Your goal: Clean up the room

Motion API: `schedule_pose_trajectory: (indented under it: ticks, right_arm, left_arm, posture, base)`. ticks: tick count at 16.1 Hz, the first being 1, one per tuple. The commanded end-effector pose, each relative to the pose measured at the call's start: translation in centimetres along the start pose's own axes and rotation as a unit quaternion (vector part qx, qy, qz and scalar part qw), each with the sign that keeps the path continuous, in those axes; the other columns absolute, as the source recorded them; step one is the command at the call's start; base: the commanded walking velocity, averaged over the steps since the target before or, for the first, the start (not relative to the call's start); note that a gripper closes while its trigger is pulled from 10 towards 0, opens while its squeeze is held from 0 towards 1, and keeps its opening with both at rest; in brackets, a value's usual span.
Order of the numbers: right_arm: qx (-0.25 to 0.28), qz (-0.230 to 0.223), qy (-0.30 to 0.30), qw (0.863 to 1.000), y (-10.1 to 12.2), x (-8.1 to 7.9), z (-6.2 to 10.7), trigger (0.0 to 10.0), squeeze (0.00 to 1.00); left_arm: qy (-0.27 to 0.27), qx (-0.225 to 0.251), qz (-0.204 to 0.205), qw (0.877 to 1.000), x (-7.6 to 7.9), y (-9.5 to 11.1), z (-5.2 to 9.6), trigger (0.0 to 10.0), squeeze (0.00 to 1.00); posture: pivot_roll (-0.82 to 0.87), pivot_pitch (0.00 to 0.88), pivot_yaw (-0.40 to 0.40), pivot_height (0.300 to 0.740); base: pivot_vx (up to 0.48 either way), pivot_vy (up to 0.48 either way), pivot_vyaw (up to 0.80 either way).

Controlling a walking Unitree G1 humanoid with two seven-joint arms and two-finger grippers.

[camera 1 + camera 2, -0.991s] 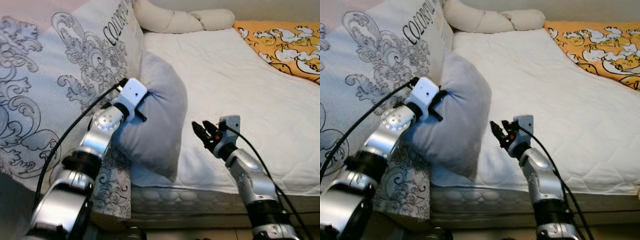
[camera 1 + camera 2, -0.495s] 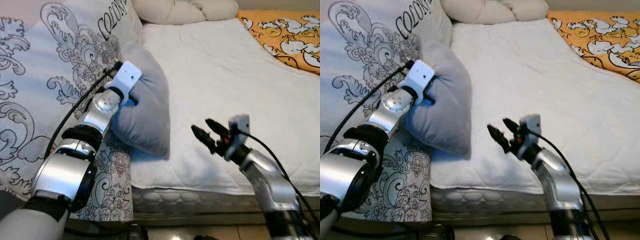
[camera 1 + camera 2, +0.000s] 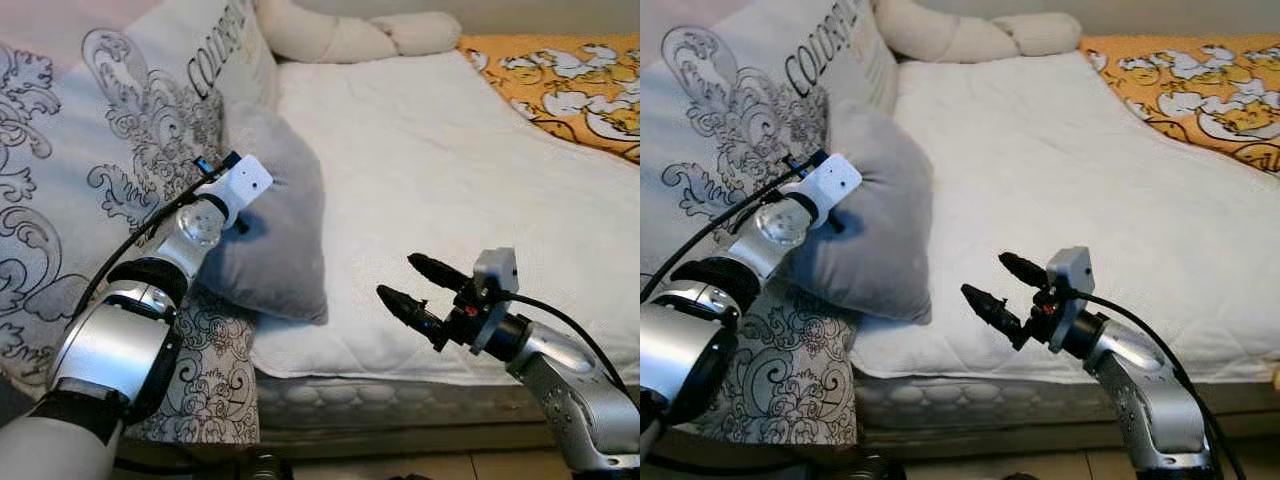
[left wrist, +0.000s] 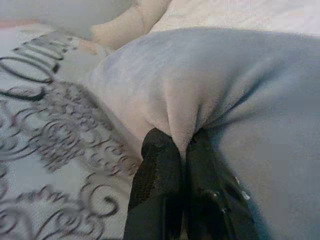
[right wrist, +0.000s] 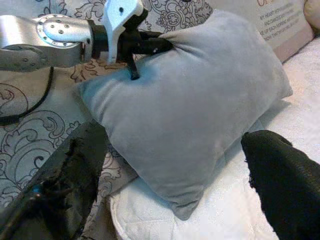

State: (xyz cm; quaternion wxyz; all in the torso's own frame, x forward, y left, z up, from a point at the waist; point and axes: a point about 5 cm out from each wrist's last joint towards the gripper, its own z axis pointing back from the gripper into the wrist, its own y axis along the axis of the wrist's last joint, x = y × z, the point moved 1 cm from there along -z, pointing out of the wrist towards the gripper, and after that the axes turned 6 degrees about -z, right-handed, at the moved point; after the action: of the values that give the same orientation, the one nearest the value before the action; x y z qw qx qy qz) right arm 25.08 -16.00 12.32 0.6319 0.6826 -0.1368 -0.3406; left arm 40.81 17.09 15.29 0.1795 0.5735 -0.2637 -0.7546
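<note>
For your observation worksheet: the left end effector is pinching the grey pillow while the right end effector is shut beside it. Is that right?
Not quite. The right end effector is open, fingers spread, as the right eye view shows. The left end effector is indeed pinching the grey pillow.

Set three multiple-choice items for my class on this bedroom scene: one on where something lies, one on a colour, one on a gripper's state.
1. Where is the orange patterned blanket?
A. on the bed's far right
B. under the grey pillow
C. on the floor

2. What colour is the pillow that the left gripper holds?
A. orange
B. grey
C. black

3. How is the right gripper?
A. shut on the pillow
B. shut on the mattress
C. open, holding nothing

Answers: 1 A, it lies at the white mattress's far right corner. 2 B, the left wrist view shows grey fabric pinched between the black fingers. 3 C, its fingers stand apart over the mattress edge.
</note>
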Motion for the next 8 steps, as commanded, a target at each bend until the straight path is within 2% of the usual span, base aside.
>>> schedule_pose_trajectory:
  ticks: [1,2,3,4,5,6,7,8]
  right_arm:
    - [0.002,0.001,0.009,1.0,0.3,-0.3,0.2,10.0,1.0]
    - [0.003,-0.001,0.014,1.0,0.3,-0.4,-0.1,10.0,1.0]
    - [0.004,-0.001,0.015,1.0,0.3,-0.4,-0.3,10.0,1.0]
    - [0.006,0.004,0.005,1.0,0.3,-0.2,-0.8,10.0,0.92]
    - [0.007,0.006,-0.002,1.0,0.3,0.0,-0.9,10.0,0.92]
    - [0.01,0.008,-0.018,1.0,0.2,0.2,-1.2,10.0,0.0]
    - [0.028,0.008,-0.043,0.999,0.5,0.5,-1.4,10.0,0.0]
    - [0.035,0.003,-0.048,0.998,0.6,0.5,-1.4,10.0,0.0]
  left_arm:
    - [0.006,0.018,0.017,1.0,-1.2,0.5,0.0,10.0,0.9]
    - [0.005,0.045,0.064,0.997,-2.1,1.4,0.0,10.0,1.0]
    - [0.005,0.055,0.077,0.995,-2.4,1.7,-0.1,10.0,1.0]
    - [-0.007,0.083,0.117,0.99,-3.0,2.5,0.0,10.0,1.0]
    - [-0.011,0.091,0.125,0.988,-3.0,2.7,0.0,10.0,1.0]
    - [-0.014,0.111,0.17,0.979,-3.1,2.9,0.1,10.0,1.0]
    - [-0.01,0.136,0.256,0.957,-2.8,2.9,0.2,10.0,0.9]
    - [-0.008,0.146,0.284,0.948,-2.5,2.9,0.3,10.0,0.8]
  posture:
    - [-0.09,0.0,0.082,0.74]
    - [-0.07,0.0,0.078,0.74]
    - [-0.07,0.0,0.078,0.74]
    - [-0.04,0.0,0.077,0.74]
    - [-0.04,0.0,0.077,0.74]
    - [-0.02,0.0,0.072,0.74]
    - [-0.01,0.0,0.073,0.74]
    - [-0.01,0.0,0.071,0.74]
  base:
    - [0.0,0.0,0.0]
    - [0.0,0.0,0.0]
    - [0.0,0.0,0.0]
    - [0.0,0.0,0.0]
    - [0.0,0.0,0.0]
    - [0.0,0.0,0.0]
    - [0.0,0.0,0.0]
    - [0.0,0.0,0.0]
